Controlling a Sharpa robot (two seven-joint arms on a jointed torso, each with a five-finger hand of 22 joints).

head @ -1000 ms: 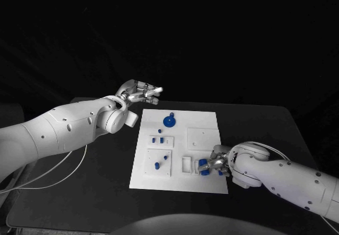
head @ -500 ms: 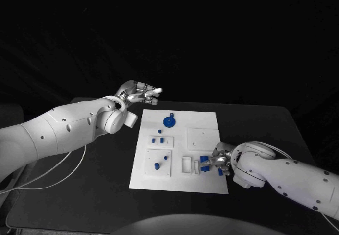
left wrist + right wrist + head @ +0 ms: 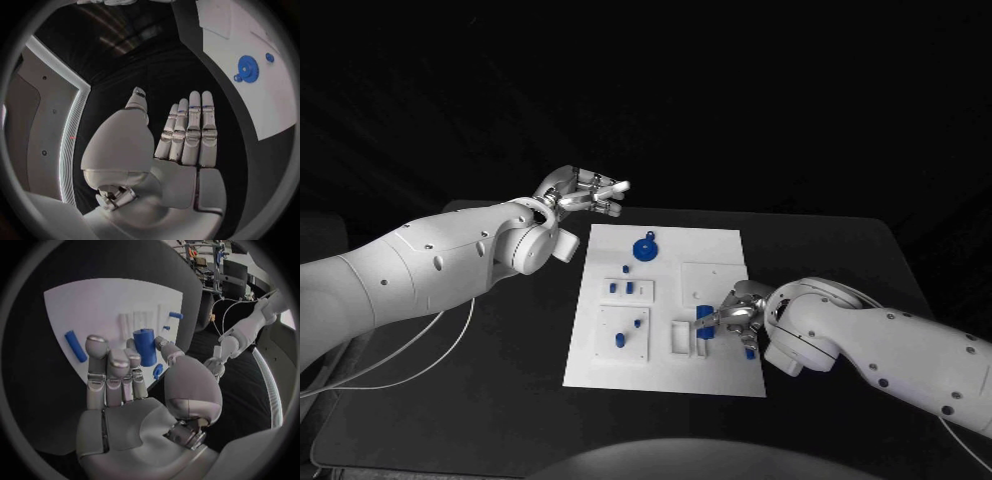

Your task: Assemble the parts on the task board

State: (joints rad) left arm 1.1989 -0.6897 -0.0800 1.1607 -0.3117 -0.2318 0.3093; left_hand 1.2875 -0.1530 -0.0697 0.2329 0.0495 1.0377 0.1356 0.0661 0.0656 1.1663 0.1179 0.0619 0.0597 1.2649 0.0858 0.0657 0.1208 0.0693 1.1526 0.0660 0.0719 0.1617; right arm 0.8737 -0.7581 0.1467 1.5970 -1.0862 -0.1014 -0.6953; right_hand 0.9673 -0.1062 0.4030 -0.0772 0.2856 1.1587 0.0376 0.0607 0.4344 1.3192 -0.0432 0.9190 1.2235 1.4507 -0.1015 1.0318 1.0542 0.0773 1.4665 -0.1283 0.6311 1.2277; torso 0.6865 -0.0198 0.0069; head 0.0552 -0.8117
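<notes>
Care suits this step: right hand [image 3: 730,318], apparently pinching a blue cylinder [image 3: 145,346], should lower it straight over the task board [image 3: 733,240], left hand [image 3: 583,190] idle, fingers apart.

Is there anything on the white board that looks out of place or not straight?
Nothing looks damaged or spilled. One blue part lies loose and slanted on the task board, apart from the others. The right hand pinches a blue cylinder above the board, and the left hand hovers open beyond its far corner.
</notes>
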